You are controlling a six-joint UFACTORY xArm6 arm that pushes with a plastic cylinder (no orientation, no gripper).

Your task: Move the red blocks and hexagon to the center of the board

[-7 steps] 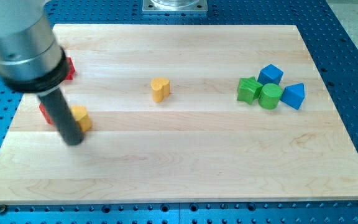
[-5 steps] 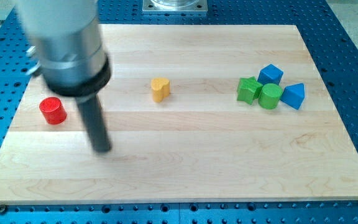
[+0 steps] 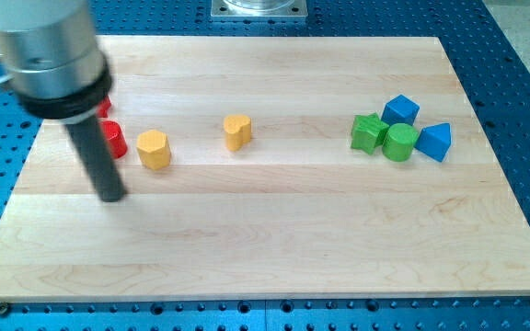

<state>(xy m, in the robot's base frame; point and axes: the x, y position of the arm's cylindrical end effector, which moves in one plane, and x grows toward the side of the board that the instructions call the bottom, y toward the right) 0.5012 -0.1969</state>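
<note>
My tip (image 3: 112, 196) rests on the board at the view's left, below and left of the yellow hexagon (image 3: 154, 149). A red block (image 3: 115, 139) shows just right of the rod, next to the hexagon's left side; the rod hides a small part of it. A second red block (image 3: 105, 106) peeks out above it, behind the arm's body. A yellow heart-shaped block (image 3: 237, 131) sits near the board's middle top.
At the view's right stands a cluster: a green star-like block (image 3: 368, 132), a green cylinder (image 3: 399, 142), a blue cube (image 3: 400, 110) and a blue triangular block (image 3: 435, 142). The wooden board (image 3: 274, 248) lies on a blue perforated table.
The arm swung right and then back left. The yellow hexagon now sits further right and higher. The red cylinder moved right and up, close to the hexagon.
</note>
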